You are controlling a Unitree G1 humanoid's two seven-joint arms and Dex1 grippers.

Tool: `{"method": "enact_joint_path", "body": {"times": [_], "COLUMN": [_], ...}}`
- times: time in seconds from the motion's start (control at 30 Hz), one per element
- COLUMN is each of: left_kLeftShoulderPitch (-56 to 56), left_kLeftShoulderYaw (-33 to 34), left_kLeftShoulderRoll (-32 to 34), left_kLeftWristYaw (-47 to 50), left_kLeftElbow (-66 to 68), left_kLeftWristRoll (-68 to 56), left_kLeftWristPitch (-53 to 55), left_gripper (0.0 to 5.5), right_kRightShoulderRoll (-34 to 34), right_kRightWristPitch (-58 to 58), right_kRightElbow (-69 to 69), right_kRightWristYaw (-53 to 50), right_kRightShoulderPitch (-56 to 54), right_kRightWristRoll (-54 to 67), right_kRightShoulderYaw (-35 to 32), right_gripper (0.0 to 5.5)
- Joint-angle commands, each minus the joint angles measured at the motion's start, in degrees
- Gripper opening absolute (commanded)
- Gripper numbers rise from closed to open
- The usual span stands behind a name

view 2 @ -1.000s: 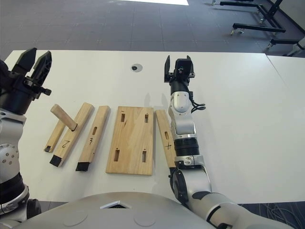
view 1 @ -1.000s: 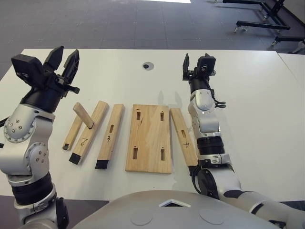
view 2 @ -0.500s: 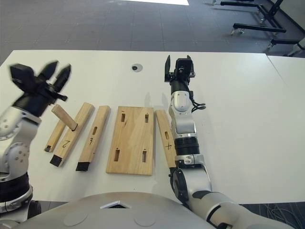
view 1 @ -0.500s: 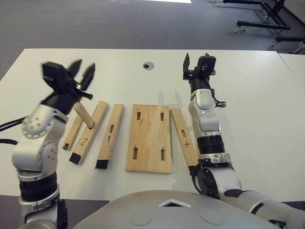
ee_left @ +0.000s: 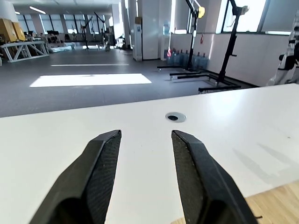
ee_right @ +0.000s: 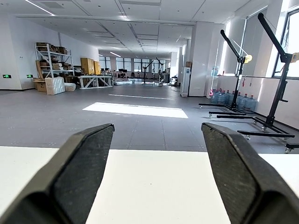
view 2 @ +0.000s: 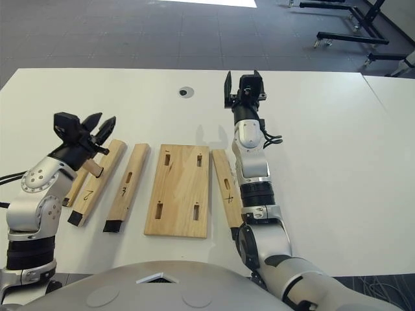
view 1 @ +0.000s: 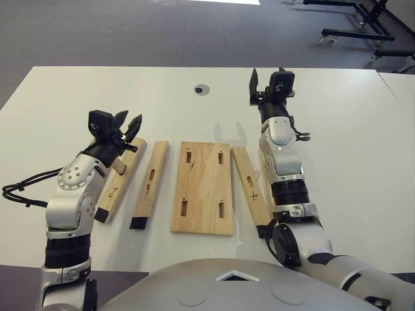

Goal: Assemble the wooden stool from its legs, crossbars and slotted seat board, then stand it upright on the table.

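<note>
Both left gripper (view 1: 130, 120) and right gripper (view 1: 268, 81) stand open; centre your left squarely over the crossbar (view 2: 94, 169) beneath it before closing.

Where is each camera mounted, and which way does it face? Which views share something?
Eye views: on the head, looking forward and down at the table with the seat board; both arms show.
Left wrist view: on the left wrist, low, facing across the table toward the room; open left gripper.
Right wrist view: on the right wrist, facing past the table's far edge into the room; open right gripper.
Shared: left wrist and eye views both show the table's grommet.
</note>
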Motion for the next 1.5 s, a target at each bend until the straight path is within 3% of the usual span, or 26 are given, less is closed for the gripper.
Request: {"method": "enact_joint_path", "body": {"times": [0.03, 0.23, 0.4, 0.53, 0.63, 0.77, 0.97, 1.27, 1.5], "left_kLeftShoulderPitch": [-2.44, -6.22, 3.36, 10.28, 16.98, 21.0, 31.12, 35.43, 34.29], "left_kLeftShoulderYaw": [1.04, 1.78, 16.94, 27.11, 27.36, 30.11, 26.87, 14.6, 11.21], "left_kLeftShoulderRoll": [-0.71, -1.2, 1.16, 3.76, 6.08, 8.67, 9.55, 9.83, 11.22], "left_kLeftWristYaw": [0.44, 2.77, 1.05, -4.09, -9.75, -15.83, -26.09, -22.02, -17.86], "left_kLeftElbow": [-3.75, -11.08, -18.37, -13.27, -9.14, -3.17, -3.68, -7.26, -7.6], "left_kLeftWristRoll": [-1.81, -4.16, -8.09, -11.45, -8.11, -8.9, -11.3, -1.62, 1.31], "left_kLeftWristPitch": [0.32, 2.24, -1.86, -3.51, -5.53, -6.86, -4.32, 0.5, 7.2], "left_gripper": [1.95, 1.95, 1.95, 1.95, 1.95, 2.6, 3.47, 3.47, 3.47], "right_kRightShoulderRoll": [0.4, 0.5, -0.3, -0.7, -0.38, -0.79, -0.68, -0.48, -0.3], "right_kRightWristPitch": [-0.71, -1.29, -1.37, -1.08, -0.69, -0.43, 0.3, 1.95, 2.62], "right_kRightElbow": [-0.11, 0.39, -1.09, -1.86, -1.38, -2.83, -4.55, -6.4, -7.18], "right_kRightWristYaw": [-0.32, -0.58, -0.8, -0.86, -0.33, -0.38, -0.37, -0.03, 0.14], "right_kRightShoulderPitch": [-0.97, -1.48, 0.62, 2.17, 1.59, 2.95, 4.99, 6.71, 7.35], "right_kRightWristRoll": [-0.49, -0.47, -1.34, -1.44, -1.24, -1.34, -1.6, -1.69, -1.79], "right_kRightShoulderYaw": [0.63, 0.84, 1.17, 0.95, 1.57, 1.36, 1.79, 2.51, 3.01], "right_gripper": [3.45, 3.45, 3.45, 3.45, 3.45, 3.45, 3.45, 3.45, 3.45]}}
